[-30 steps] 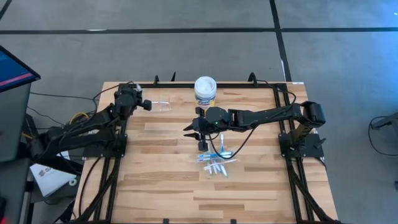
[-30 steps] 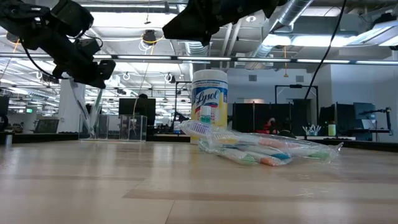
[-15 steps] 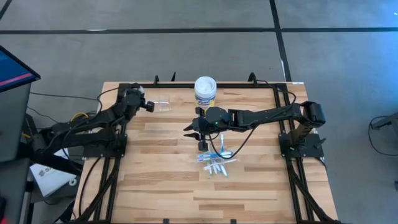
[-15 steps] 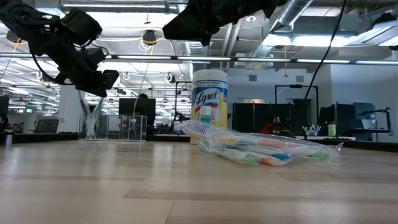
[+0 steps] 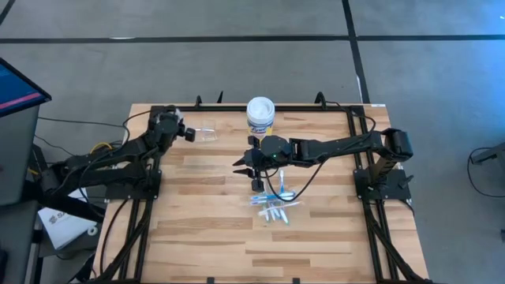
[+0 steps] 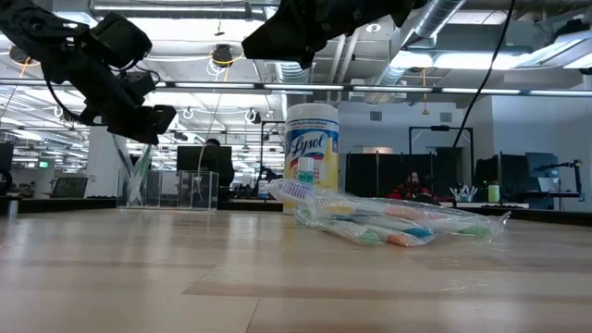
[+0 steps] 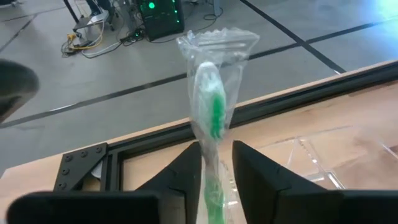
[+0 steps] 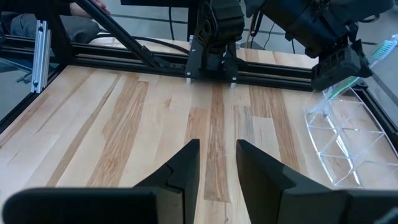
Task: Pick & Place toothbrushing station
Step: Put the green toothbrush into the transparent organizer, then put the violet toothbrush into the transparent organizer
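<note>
A clear plastic cup stands at the table's far left. A green toothbrush in a clear wrapper stands nearly upright, its lower end in the cup. My left gripper is beside the cup, open, one finger on each side of the toothbrush. Several wrapped toothbrushes lie in a heap at the table's middle. My right gripper hangs open above the table just left of the heap, holding nothing. My left gripper has its fingers level on either side of the wrapped toothbrush's handle, across it. A narrow gap shows beside the wrapper. I cannot tell whether either finger touches it.
A white-lidded, yellow-labelled round tub stands at the far edge, between the cup and the right arm. Black frame rails run along the table's left and right sides. Bare wood lies toward the near edge.
My left gripper has sunk and tipped a little toward the clear cup with the green toothbrush, then kept still. The toothbrush stands a bit lower and steeper in the cup. My right gripper has kept still.
</note>
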